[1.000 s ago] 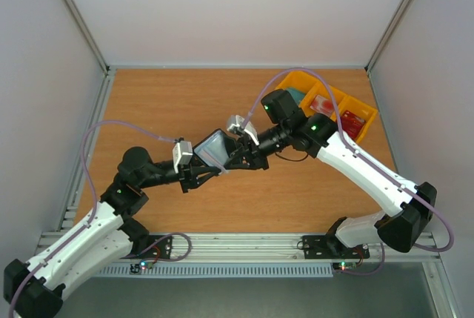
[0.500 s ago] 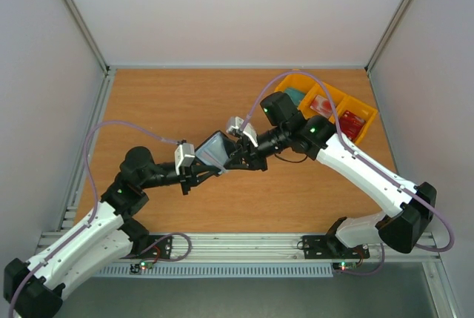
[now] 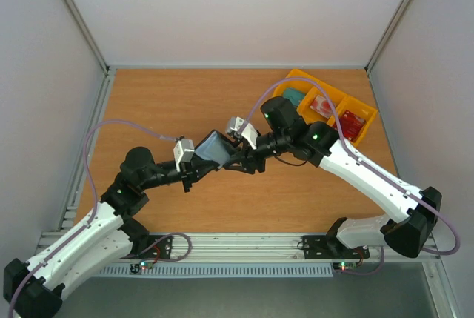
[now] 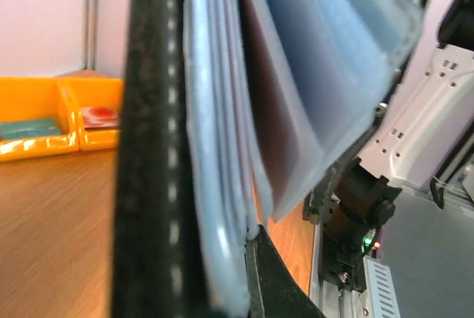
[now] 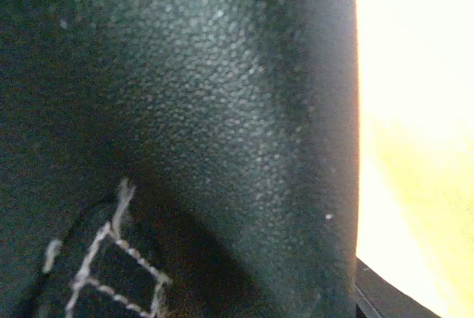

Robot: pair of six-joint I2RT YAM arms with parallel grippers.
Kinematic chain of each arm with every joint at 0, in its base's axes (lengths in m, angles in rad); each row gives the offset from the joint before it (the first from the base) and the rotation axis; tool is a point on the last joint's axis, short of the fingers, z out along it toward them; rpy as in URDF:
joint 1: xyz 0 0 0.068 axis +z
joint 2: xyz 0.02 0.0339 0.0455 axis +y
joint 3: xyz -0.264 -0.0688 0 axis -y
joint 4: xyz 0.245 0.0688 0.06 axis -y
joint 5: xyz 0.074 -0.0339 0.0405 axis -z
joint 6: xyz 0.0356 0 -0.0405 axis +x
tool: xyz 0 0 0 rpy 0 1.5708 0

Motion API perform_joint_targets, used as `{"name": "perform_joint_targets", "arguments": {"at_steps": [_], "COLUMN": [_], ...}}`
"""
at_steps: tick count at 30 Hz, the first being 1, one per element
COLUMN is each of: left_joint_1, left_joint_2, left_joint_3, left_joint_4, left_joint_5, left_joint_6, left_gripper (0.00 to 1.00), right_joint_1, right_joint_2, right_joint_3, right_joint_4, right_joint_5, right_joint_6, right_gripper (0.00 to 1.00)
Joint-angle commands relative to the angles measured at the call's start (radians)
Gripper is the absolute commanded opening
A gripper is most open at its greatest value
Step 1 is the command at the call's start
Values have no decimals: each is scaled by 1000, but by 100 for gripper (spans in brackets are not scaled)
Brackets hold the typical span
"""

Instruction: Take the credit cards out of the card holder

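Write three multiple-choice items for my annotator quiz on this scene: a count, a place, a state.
1. How many compartments has the yellow tray? A two; B three; C five.
2. Where is the card holder? A held up over the table; B in the tray; C flat at the table's near edge.
3. The left gripper is: A open over the tray; B open and empty; C shut on the card holder.
Key: B, two dividers show; A, the top view shows it raised mid-table; C, its wrist view shows the holder clamped.
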Motion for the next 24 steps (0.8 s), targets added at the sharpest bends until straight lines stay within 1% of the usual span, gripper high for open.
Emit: {"name": "perform_joint_targets", "arguments": {"at_steps": [1,4,6,8,10,15,17,19,21,24], "left_joint_1": [-1,-1,-1,-1,-1,0,-1,-1,-1,-1], "left_joint_2": [-12,-5,0,3,1,-1,1,3,2,-4], "left_joint_3": [21,29,35,37,36,29,28,27,25,26], "left_joint_4": [-26,-35,-36,-40,-48,-18,5,9,3,-9], "left_joint_5": [-132,-135,-120,-115,-112,-87,-68,-48,-45,-53], "left_joint_6": [-88,-89,-76,-69,-69,-67,-58,-44,-40,-28], "left_gripper": [0,0,0,0,0,0,0,0,0,0], "right_joint_1": [52,98,121,126,126,126,126,125,118,96], "right_joint_2": [-38,-30,-17,-6,-4,9,12,6,-9,-25], "right_joint_3": [-40,-65,-70,-69,-74,-89,-83,-75,-74,-71], "right_joint_4": [71,139,188,229,255,246,225,211,200,172], "right_joint_5": [216,299,369,415,424,446,472,483,467,450], "right_joint_6": [21,18,24,43,52,53,50,50,43,44], "right_gripper": [54,63,67,68,68,64,57,46,39,30]}}
